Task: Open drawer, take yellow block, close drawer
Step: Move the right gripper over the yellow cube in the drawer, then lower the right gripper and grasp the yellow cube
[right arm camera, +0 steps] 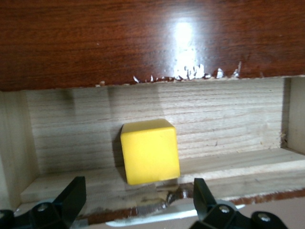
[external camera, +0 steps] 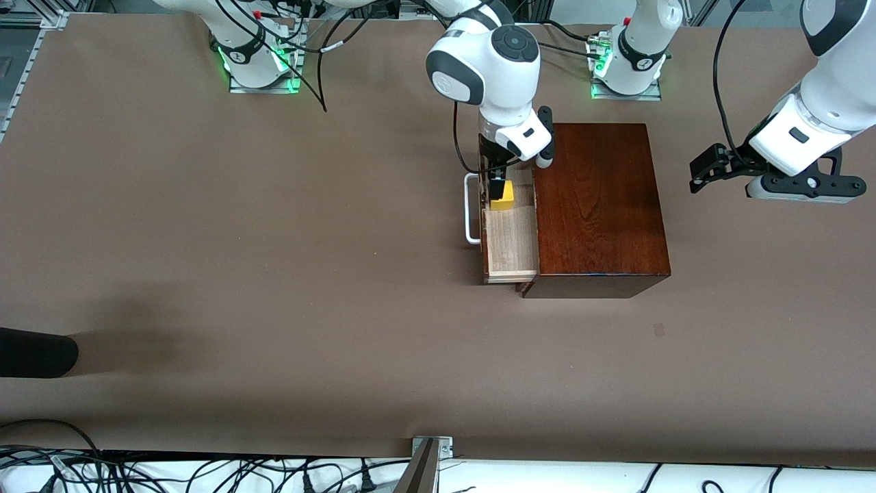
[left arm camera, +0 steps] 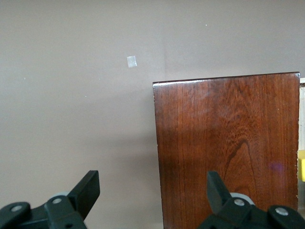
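While the drawer [external camera: 510, 229] stands pulled out of the dark wooden box [external camera: 599, 205], the right gripper [external camera: 498, 186] hangs over its end nearer the arm bases, jaws spread and holding nothing. The yellow block [right arm camera: 149, 151] sits on the pale drawer floor in that same end, apparently close to the front wall on the handle side. Seen from the right wrist, the block lies between the two jaws and somewhat farther in than their tips, not touching either; whether the gripper is already inside the drawer cannot be told.

Risks from here, as a judgement: the block stands near the drawer's front wall, so a jaw could strike that wall on descent; closing off-centre could nudge the block sideways or tilt it instead of clamping it. The white handle [external camera: 471, 209] lies just beside the gripper and could be snagged.

The left gripper [external camera: 718, 166] waits with jaws apart above the counter [external camera: 274, 260], toward the left arm's end of the box.
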